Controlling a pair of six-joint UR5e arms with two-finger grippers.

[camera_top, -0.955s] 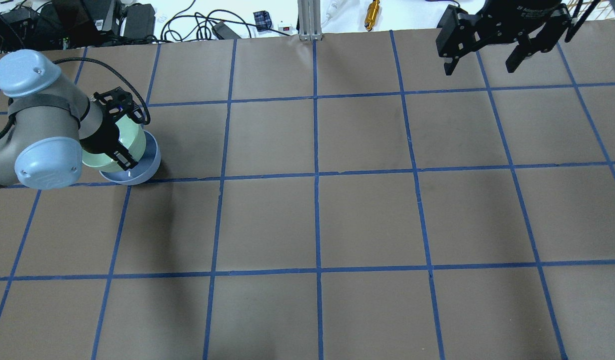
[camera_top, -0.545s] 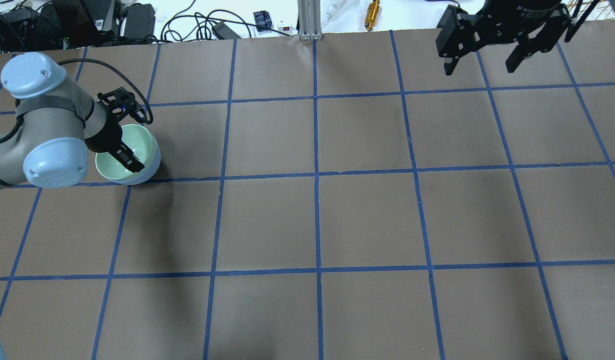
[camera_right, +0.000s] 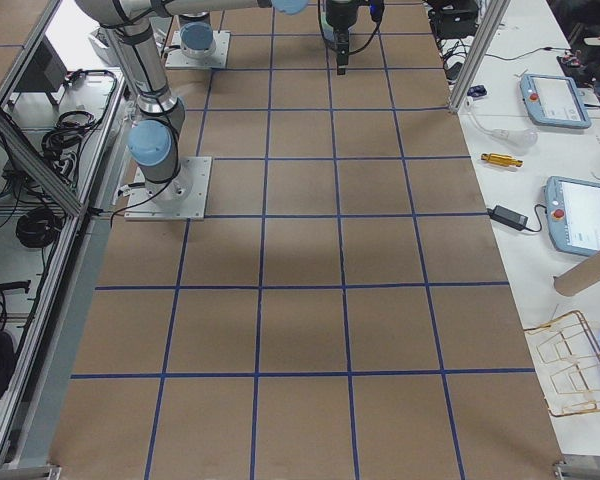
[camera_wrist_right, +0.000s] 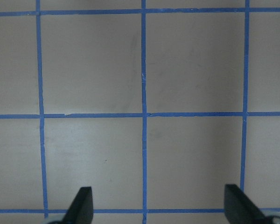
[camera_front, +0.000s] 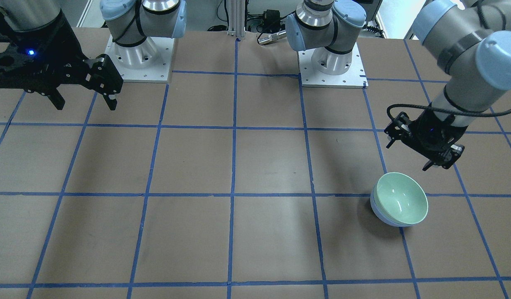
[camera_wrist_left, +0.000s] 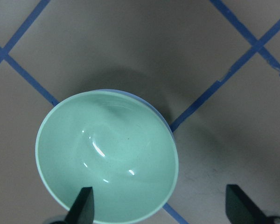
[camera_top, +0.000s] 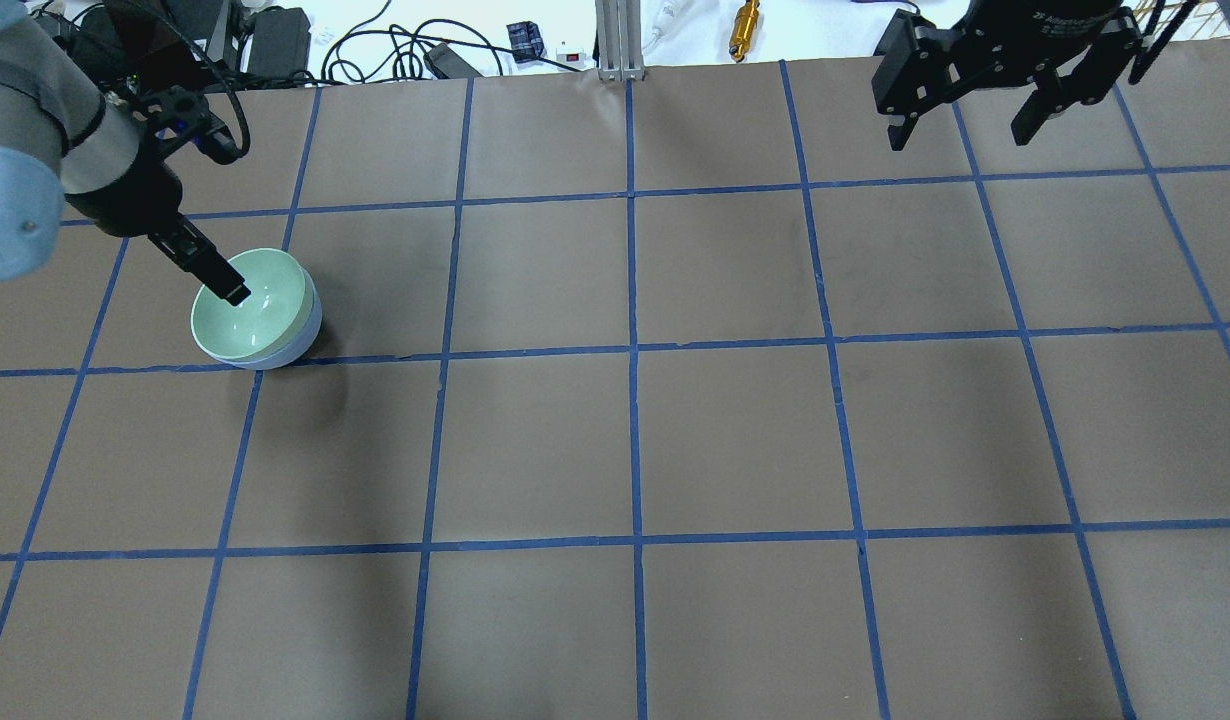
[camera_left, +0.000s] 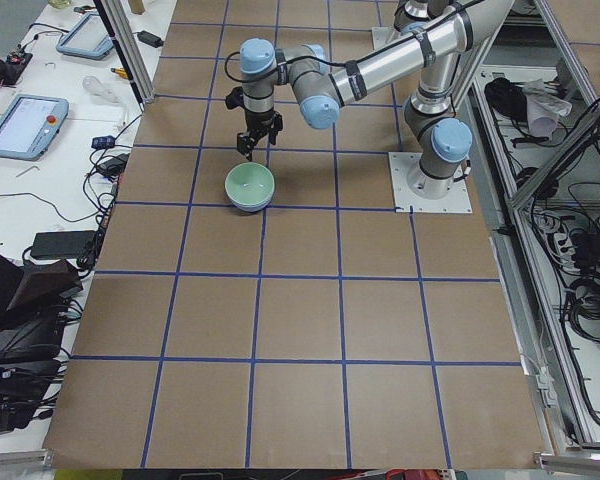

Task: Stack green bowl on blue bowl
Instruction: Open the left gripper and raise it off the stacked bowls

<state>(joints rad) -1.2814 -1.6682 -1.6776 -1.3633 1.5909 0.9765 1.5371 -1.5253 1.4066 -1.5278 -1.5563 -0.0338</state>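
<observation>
Sitting inside the blue bowl (camera_top: 302, 337) on the tabletop (camera_top: 735, 430), the green bowl (camera_top: 247, 305) is at the left of the overhead view; the left gripper (camera_wrist_left: 161, 207) hangs above it, jaws wide and empty; the right gripper (camera_top: 960, 130), upper right, has jaws wide too.

The green bowl (camera_top: 247, 306) is nested upright inside the blue bowl (camera_top: 303, 338), mouth up, nothing in it. It is glossy pale mint with a thin lighter rim, and small bright glints show on its inner wall. Its rim rides a little above the blue one. The blue bowl is pale periwinkle and mostly hidden, showing only as a narrow crescent of outer wall below and beside the green rim. The stack rests on the brown tabletop (camera_top: 735, 440), on the robot's left side, over a crossing of blue tape lines (camera_top: 535, 351).
</observation>
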